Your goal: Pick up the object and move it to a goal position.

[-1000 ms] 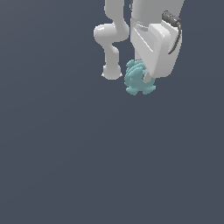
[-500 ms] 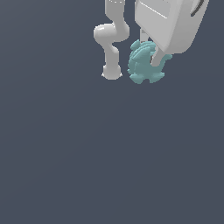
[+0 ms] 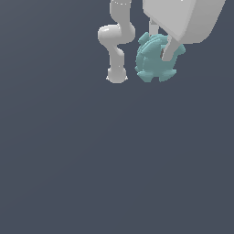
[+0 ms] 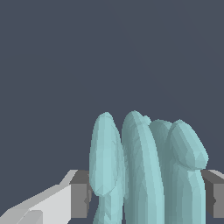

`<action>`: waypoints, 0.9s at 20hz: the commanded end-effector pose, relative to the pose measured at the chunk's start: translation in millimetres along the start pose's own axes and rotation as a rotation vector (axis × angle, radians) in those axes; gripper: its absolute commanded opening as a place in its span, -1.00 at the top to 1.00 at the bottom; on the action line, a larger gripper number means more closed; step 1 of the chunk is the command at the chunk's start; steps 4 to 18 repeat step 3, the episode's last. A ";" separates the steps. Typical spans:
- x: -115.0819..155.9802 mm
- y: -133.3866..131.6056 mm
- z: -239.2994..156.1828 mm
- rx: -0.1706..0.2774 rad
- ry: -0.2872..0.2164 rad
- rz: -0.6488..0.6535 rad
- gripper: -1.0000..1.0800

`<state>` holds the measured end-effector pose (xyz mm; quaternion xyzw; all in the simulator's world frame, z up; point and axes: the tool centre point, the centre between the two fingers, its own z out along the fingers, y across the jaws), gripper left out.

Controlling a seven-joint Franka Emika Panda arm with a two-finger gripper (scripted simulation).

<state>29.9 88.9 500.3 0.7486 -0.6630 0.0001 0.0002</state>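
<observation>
Plain dark slate-grey backdrop (image 3: 114, 173)

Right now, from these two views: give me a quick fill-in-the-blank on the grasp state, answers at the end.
1. The gripper is shut on the ____ object.
2. In the wrist view, the object sits ____ the two grey pads.
3. The object's rim is lined with ____, like a gear.
4. In the exterior view, the arm's white base stands to the object's ____.

Answers: teal; between; teeth; left

A teal, ridged, lumpy object (image 4: 144, 170) sat clamped between two grey finger pads (image 4: 80, 194), against a plain dark-grey background.
</observation>
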 end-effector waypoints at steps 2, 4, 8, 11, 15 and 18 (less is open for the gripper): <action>0.2 -0.7 -1.9 0.000 0.000 0.000 1.00; 0.2 -0.8 -1.9 0.000 0.000 0.000 1.00; 0.2 -0.8 -1.9 0.000 0.000 0.000 1.00; 0.2 -0.8 -1.9 0.000 0.000 0.000 1.00; 0.2 -0.8 -1.9 0.000 0.000 0.000 1.00; 0.2 -0.8 -1.9 0.000 0.000 0.000 1.00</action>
